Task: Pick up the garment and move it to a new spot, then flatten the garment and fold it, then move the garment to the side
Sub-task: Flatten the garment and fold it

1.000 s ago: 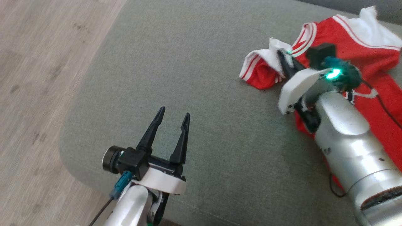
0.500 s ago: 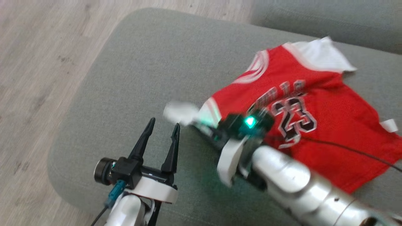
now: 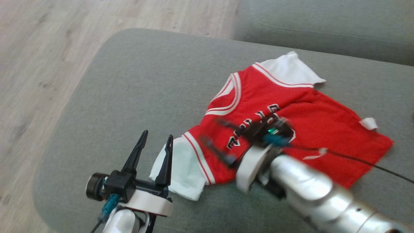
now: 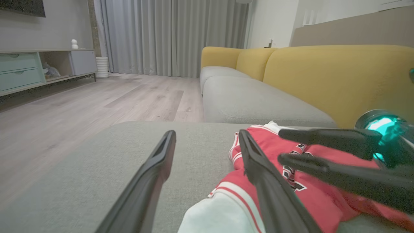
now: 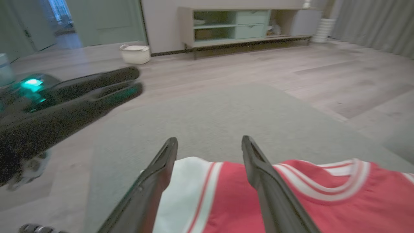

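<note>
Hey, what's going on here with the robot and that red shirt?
The robot is handling a red jersey on a grey sofa cushion. The jersey lies mostly spread out, lettering up, not yet folded. The right gripper is open over the jersey, holding nothing. The left gripper is open too, beside the white sleeve.

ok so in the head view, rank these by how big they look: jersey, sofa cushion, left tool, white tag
1. sofa cushion
2. jersey
3. left tool, helped by being nearest the camera
4. white tag
</note>
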Robot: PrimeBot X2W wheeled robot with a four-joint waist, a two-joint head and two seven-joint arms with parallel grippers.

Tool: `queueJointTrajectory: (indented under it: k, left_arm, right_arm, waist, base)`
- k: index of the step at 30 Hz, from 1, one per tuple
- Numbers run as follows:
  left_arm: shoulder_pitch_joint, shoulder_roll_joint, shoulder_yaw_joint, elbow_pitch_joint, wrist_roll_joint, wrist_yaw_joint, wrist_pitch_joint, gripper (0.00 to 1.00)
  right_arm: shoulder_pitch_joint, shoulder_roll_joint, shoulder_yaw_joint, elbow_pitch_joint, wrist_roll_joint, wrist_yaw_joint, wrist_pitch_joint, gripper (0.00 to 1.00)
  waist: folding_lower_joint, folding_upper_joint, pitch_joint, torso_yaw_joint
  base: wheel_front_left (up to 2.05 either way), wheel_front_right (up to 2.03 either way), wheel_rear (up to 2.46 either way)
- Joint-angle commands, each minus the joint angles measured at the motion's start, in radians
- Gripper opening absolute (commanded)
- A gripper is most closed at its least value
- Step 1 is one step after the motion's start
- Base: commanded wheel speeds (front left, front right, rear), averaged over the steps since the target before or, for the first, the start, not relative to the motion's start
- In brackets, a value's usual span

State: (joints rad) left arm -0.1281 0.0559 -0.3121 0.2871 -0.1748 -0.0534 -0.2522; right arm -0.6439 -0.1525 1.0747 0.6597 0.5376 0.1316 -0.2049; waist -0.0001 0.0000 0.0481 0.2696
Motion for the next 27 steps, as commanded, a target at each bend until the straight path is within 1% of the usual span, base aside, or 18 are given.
queueJointTrajectory:
  k: [1, 3, 5, 8, 9, 12, 15, 17, 20, 23, 27]
  left_arm:
    - [-0.018, 0.008, 0.045, -0.036, 0.013, -0.004, -0.01, 1.0]
    - [-0.011, 0.007, 0.048, -0.04, 0.017, -0.006, -0.01, 1.0]
    - [-0.004, 0.006, 0.053, -0.045, 0.018, -0.005, -0.01, 1.0]
    - [0.008, 0.005, 0.042, -0.048, 0.032, -0.014, -0.01, 1.0]
    - [0.008, 0.005, 0.042, -0.048, 0.032, -0.014, -0.01, 1.0]
    - [0.021, 0.005, 0.05, -0.05, 0.035, -0.013, -0.01, 1.0]
    - [0.037, 0.004, 0.065, -0.053, 0.03, -0.012, -0.01, 1.0]
    - [0.046, 0.003, 0.072, -0.054, 0.026, -0.012, -0.01, 1.0]
    - [0.053, 0.001, 0.076, -0.057, 0.026, -0.013, -0.01, 1.0]
    - [0.049, -0.001, 0.069, -0.056, 0.027, -0.017, -0.01, 1.0]
    - [0.031, -0.003, 0.052, -0.051, 0.025, -0.021, -0.01, 1.0]
  right_arm:
    - [-0.004, -0.013, -0.091, 0.003, -0.014, -0.001, -0.026, 1.0]
    - [0.025, -0.025, -0.217, 0.032, -0.037, -0.001, -0.042, 1.0]
    - [0.069, -0.03, -0.364, 0.05, -0.066, -0.001, -0.052, 1.0]
    - [0.16, -0.022, -0.596, 0.037, -0.127, -0.001, -0.056, 1.0]
    - [0.16, -0.022, -0.596, 0.037, -0.127, -0.001, -0.056, 1.0]
    - [0.268, 0.001, -0.78, -0.035, -0.241, -0.001, -0.056, 1.0]
    - [0.375, 0.044, -0.93, -0.104, -0.367, -0.001, -0.057, 1.0]
    - [0.435, 0.073, -0.981, -0.144, -0.424, -0.001, -0.057, 1.0]
    - [0.488, 0.095, -1.02, -0.187, -0.468, -0.001, -0.057, 1.0]
    - [0.508, 0.101, -1.042, -0.219, -0.486, -0.001, -0.053, 1.0]
    - [0.503, 0.102, -1.062, -0.238, -0.467, -0.001, -0.031, 1.0]
  waist:
    - [0.0001, 0.0, -0.024, -0.042]
    - [0.0001, 0.0, -0.037, -0.065]
    - [0.0001, 0.0, -0.047, -0.091]
    - [0.0001, 0.0, -0.056, -0.13]
    - [0.0001, 0.0, -0.056, -0.13]
    - [0.0001, 0.0, -0.057, -0.174]
    - [0.0001, 0.0, -0.058, -0.213]
    - [0.0001, 0.0, -0.056, -0.233]
    - [0.0001, 0.0, -0.046, -0.25]
    - [0.0001, 0.0, -0.032, -0.251]
    - [0.0001, 0.0, -0.011, -0.24]
  base:
    - [0.0, 0.0, 0.0]
    - [0.0, 0.0, 0.0]
    - [0.0, 0.0, 0.0]
    - [0.0, 0.0, 0.0]
    - [0.0, 0.0, 0.0]
    - [0.0, 0.0, 0.0]
    - [0.0, 0.0, 0.0]
    - [0.0, 0.0, 0.0]
    - [0.0, 0.0, 0.0]
    - [0.0, 0.0, 0.0]
    - [0.0, 0.0, 0.0]
